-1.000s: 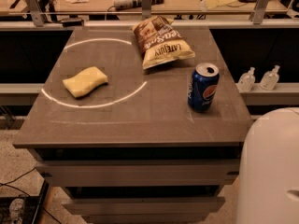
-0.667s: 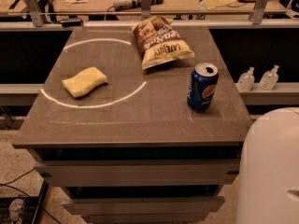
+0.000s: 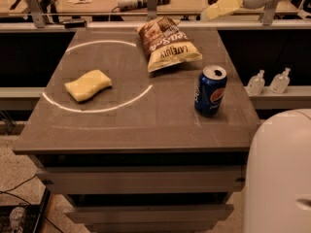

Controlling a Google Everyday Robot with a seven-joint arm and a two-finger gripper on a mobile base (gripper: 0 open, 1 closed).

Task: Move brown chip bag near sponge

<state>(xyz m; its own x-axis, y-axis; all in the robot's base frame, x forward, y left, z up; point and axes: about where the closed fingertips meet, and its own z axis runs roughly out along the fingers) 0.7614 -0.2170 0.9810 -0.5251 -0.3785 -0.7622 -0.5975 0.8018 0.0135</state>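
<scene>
The brown chip bag [image 3: 166,45] lies flat at the back of the grey table [image 3: 146,127], right of centre, brown at its far end and pale yellow at its near end. The pale yellow sponge [image 3: 88,85] lies on the left half of the table, well apart from the bag. My gripper [image 3: 222,5] hangs at the upper right, above and behind the table's back right corner, to the right of the bag and holding nothing.
A blue Pepsi can [image 3: 210,91] stands upright on the right side of the table, in front of the bag. A white circle is marked on the tabletop. Two small clear bottles [image 3: 267,81] sit on a ledge to the right. My white body [image 3: 279,174] fills the lower right.
</scene>
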